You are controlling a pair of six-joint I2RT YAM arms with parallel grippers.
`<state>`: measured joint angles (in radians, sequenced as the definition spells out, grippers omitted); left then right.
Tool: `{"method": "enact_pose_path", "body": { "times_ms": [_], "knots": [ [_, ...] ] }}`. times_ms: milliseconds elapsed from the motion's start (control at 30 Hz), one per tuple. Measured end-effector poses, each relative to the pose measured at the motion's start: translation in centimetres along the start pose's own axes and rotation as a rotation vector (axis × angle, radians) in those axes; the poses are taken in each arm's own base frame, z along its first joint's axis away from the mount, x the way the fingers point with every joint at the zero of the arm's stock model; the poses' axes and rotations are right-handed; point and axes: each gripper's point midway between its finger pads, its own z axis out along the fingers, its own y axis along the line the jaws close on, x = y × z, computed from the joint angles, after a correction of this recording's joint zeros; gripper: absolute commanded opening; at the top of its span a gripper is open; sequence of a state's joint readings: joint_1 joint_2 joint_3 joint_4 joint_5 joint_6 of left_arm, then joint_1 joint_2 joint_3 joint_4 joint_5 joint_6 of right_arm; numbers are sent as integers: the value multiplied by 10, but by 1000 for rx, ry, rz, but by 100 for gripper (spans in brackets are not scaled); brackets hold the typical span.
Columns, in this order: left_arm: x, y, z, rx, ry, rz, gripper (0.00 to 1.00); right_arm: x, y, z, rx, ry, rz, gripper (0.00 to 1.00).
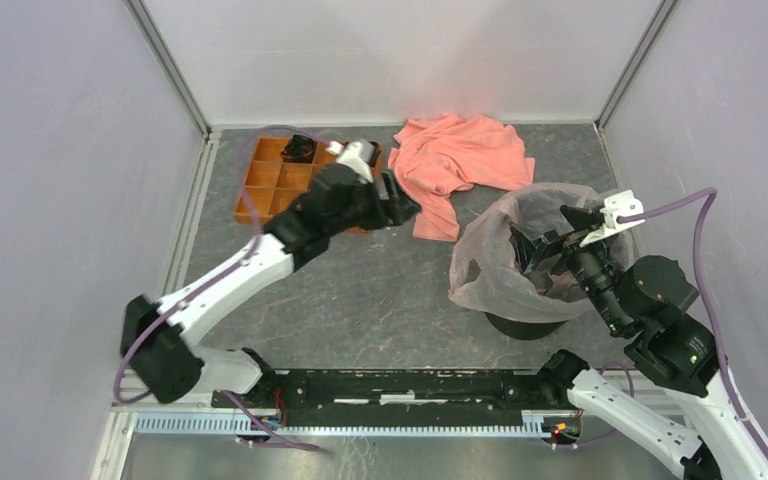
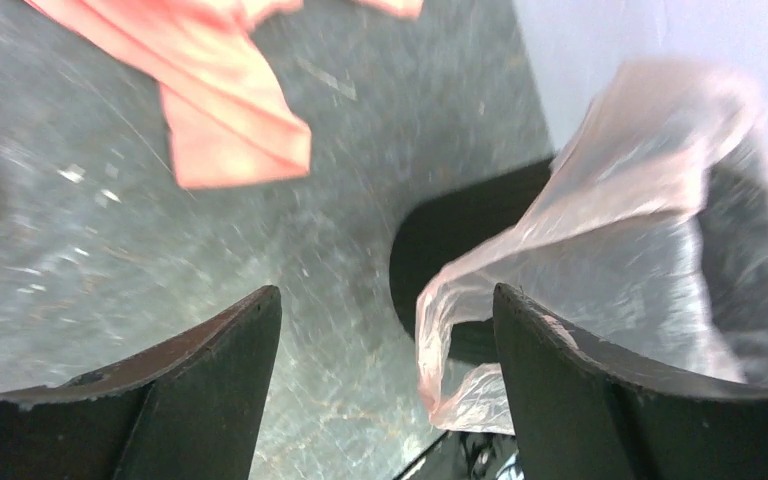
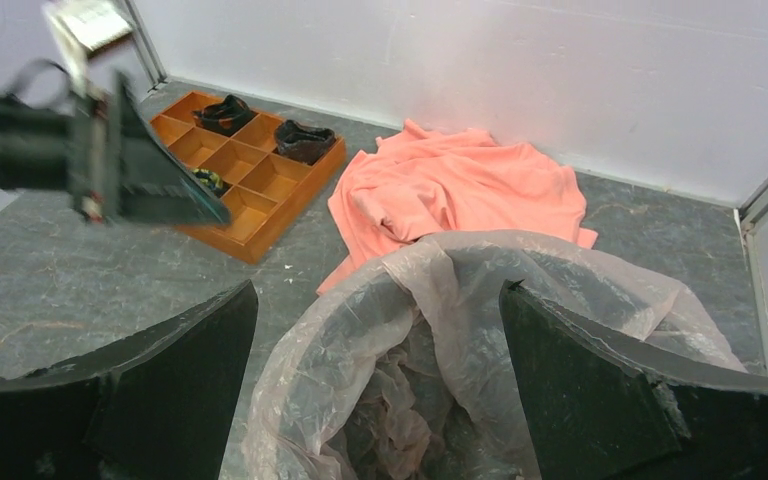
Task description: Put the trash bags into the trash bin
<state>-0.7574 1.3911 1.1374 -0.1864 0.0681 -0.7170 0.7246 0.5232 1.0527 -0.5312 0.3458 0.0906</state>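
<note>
The black trash bin (image 1: 525, 325) stands at the right of the table. The translucent pale pink trash bag (image 1: 485, 270) is draped over its rim and hangs down the left side, with its middle crumpled down inside. My right gripper (image 1: 542, 248) is open and empty, hovering over the bin's mouth. In the right wrist view its jaws (image 3: 379, 287) straddle the bag (image 3: 430, 300). My left gripper (image 1: 395, 200) is open and empty, above the table left of the bin. Its wrist view (image 2: 385, 292) shows the bag (image 2: 600, 200) and the bin's side (image 2: 450, 230) ahead.
A salmon-orange cloth garment (image 1: 460, 160) lies at the back centre, just behind the bin. An orange compartment tray (image 1: 275, 180) with dark items stands at the back left, partly under the left arm. White walls enclose the table on three sides.
</note>
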Motion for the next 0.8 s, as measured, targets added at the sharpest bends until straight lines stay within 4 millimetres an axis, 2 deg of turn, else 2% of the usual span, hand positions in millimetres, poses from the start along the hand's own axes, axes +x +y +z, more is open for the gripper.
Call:
{"method": "enact_pose_path", "body": {
  "times_ms": [67, 133, 333, 367, 433, 500, 533, 633, 700, 800],
  "knots": [
    [-30, 3, -26, 5, -85, -12, 90, -3, -1, -1, 0, -6, -6, 98],
    [-54, -3, -54, 21, -165, 3, 90, -6, -1, -1, 1, -10, -11, 98],
    [-119, -65, -157, 154, -391, 140, 100, -20, -2, -2, 2, -23, -29, 98],
    [-134, -79, -184, 185, -463, 172, 100, -25, -3, -3, 3, -31, -31, 98],
    [-153, -96, -229, 225, -573, 213, 100, -33, -3, -5, 3, -49, -30, 98],
    [-166, -107, -276, 255, -685, 247, 100, -41, -5, -8, 7, -71, -28, 98],
    [-169, -110, -294, 263, -728, 262, 100, -44, -6, -9, 10, -79, -26, 98],
    [-176, -112, -354, 275, -872, 281, 100, -54, -8, -13, 18, -107, -16, 98],
    [-178, -107, -375, 254, -931, 281, 100, -58, -10, -15, 25, -126, -8, 98],
    [-180, -95, -377, 199, -956, 276, 100, -65, -14, -21, 36, -161, 6, 98]
  ]
}}
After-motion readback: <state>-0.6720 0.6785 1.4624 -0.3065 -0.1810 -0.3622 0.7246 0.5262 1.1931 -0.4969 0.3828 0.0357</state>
